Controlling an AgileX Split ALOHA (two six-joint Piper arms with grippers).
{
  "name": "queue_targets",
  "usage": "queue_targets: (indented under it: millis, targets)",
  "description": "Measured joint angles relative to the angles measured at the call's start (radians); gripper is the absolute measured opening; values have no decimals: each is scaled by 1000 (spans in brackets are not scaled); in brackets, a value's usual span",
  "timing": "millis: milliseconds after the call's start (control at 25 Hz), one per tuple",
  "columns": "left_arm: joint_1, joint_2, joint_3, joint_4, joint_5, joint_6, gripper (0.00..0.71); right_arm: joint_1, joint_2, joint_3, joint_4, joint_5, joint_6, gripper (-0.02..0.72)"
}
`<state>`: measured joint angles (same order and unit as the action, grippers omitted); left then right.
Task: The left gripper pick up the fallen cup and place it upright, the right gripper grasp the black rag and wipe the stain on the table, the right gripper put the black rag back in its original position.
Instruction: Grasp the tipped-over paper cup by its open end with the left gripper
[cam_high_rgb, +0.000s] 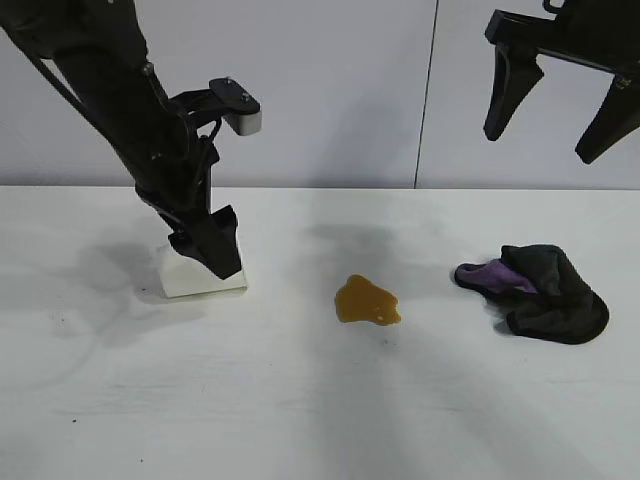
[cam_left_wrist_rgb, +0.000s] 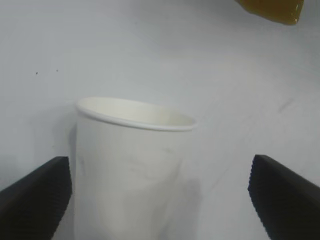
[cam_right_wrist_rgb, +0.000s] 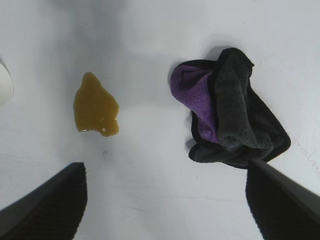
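Observation:
The white cup (cam_high_rgb: 190, 279) lies on its side on the table (cam_high_rgb: 300, 410) at the left, rim toward the right. My left gripper (cam_high_rgb: 212, 262) is down at the cup and hides part of it. In the left wrist view the left gripper (cam_left_wrist_rgb: 157, 167) is open, its fingers wide on either side of the cup (cam_left_wrist_rgb: 127, 165), one close to its wall. The amber stain (cam_high_rgb: 366, 300) is at the table's middle. The black rag (cam_high_rgb: 545, 290) with a purple patch lies at the right. My right gripper (cam_high_rgb: 540, 145) hangs high above the rag, open and empty (cam_right_wrist_rgb: 165, 167).
The right wrist view shows the stain (cam_right_wrist_rgb: 95, 106) and the rag (cam_right_wrist_rgb: 232, 120) apart on bare white table, with the cup's edge (cam_right_wrist_rgb: 4, 85) at the frame border. A grey wall with a vertical seam (cam_high_rgb: 428, 100) stands behind the table.

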<state>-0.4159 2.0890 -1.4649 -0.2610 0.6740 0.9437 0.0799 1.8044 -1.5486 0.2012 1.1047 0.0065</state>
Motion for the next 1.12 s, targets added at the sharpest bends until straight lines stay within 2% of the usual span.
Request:
queue_targets:
  millis: [760,960,1000,1120]
  targets:
    - [0,127,-88,-4,3,5,694,0,0,0,-1,3,0,600]
    - [0,142,-89,-5,6,5,656,0,0,0,-1,3,0,600]
    - [0,142,-89,-5,6,5,636,0,0,0,-1,3,0,600]
    - [0,142,-90,-5,5,5,514,0,0,0,-1,3,0,600]
